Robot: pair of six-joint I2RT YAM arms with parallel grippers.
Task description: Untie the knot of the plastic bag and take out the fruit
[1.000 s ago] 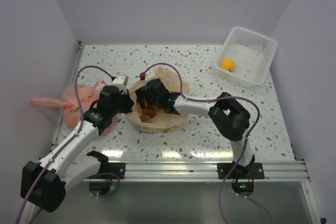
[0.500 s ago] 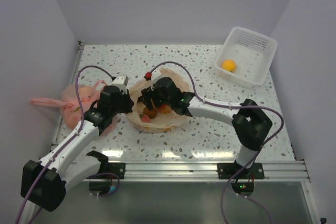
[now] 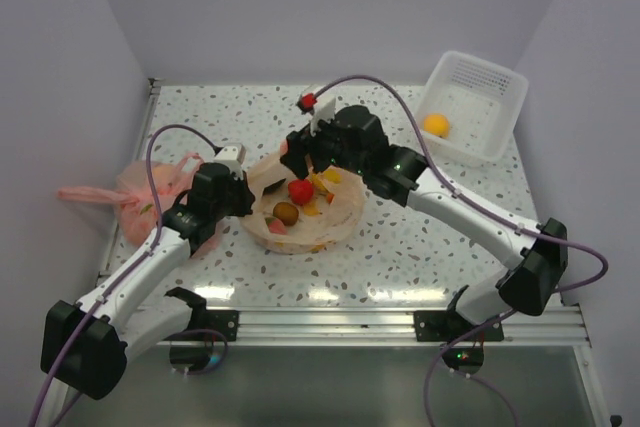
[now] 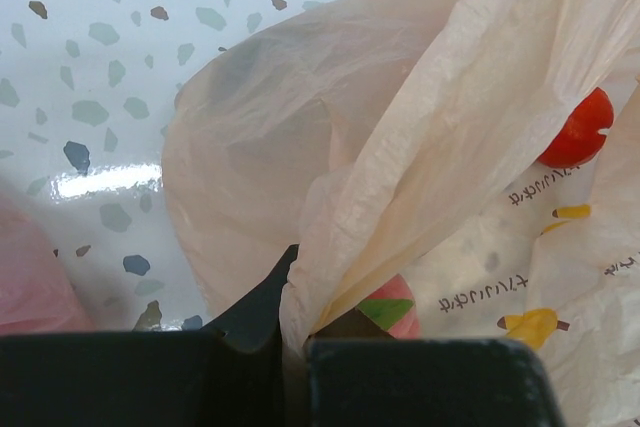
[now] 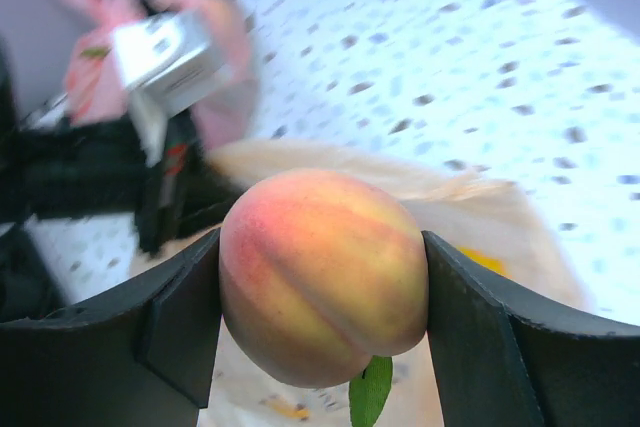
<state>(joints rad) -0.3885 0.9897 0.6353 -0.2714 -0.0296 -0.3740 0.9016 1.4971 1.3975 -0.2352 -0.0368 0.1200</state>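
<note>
The plastic bag (image 3: 330,229) lies open mid-table seen from above, with fruit (image 3: 300,190) showing inside. The left gripper (image 3: 244,197) is at its left rim and the right gripper (image 3: 303,150) is over its far edge. Left wrist: the jaws pinch the bag's film. Right wrist: the fingers (image 5: 170,317) clamp a peach (image 5: 322,277).

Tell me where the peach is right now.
Right wrist view: the peach is clamped in the right gripper, over the far side of the open plastic bag, mid-table.
</note>
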